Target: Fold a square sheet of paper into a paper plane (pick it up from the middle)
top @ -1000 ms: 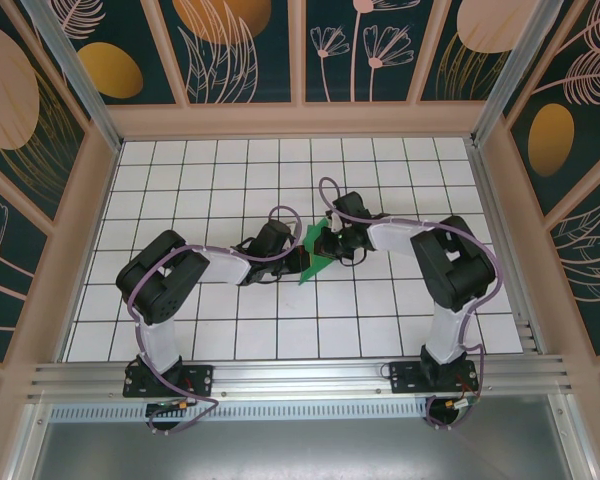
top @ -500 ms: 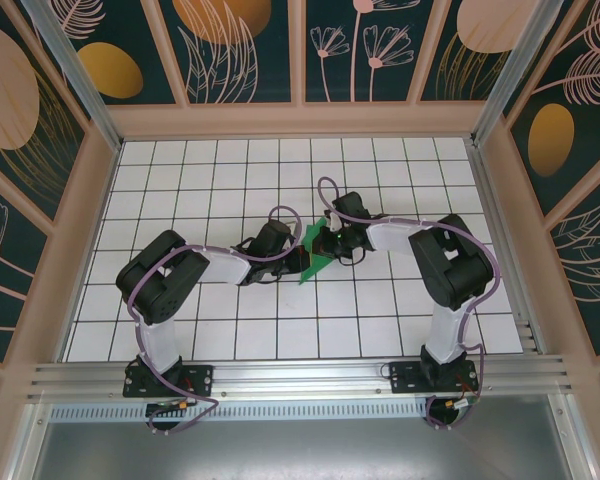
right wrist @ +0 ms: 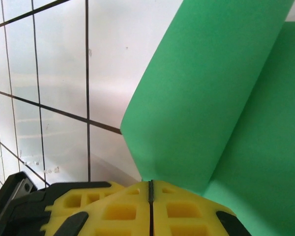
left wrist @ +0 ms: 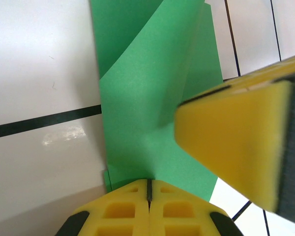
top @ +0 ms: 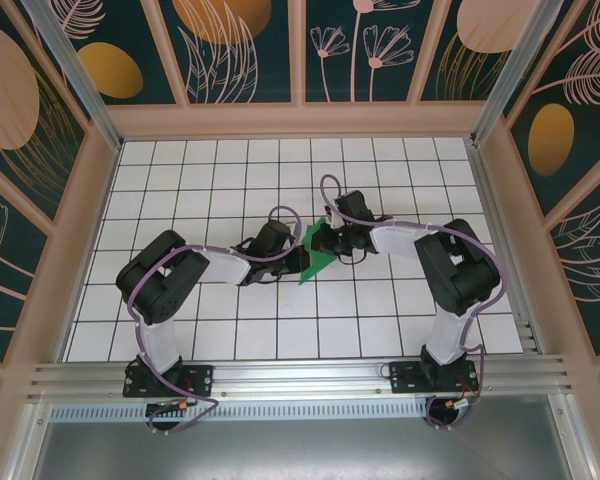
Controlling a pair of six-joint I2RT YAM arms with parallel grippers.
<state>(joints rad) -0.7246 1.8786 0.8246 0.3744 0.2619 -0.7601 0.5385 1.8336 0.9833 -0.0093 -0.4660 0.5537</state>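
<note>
The square sheet of paper [top: 316, 256] is a creased green wedge at the middle of the grid table, held between both grippers. My left gripper [top: 299, 262] comes from the left; in its wrist view its yellow jaws [left wrist: 149, 183] are shut, with a fold of the green paper [left wrist: 152, 93] running into their tips. My right gripper [top: 326, 240] reaches in from the right. Its jaws [right wrist: 151, 184] are shut on the lower corner of a raised, curling flap of the paper [right wrist: 206, 98]. One right fingertip [left wrist: 236, 142] crosses the left wrist view.
The white grid table [top: 230, 180] is walled in by wooden panels, with a metal rail [top: 300, 375] along the near edge. Purple cables loop above both forearms close to the paper.
The right arm has shifted slightly, its gripper rising a little. The left arm and the paper stay almost as they were.
</note>
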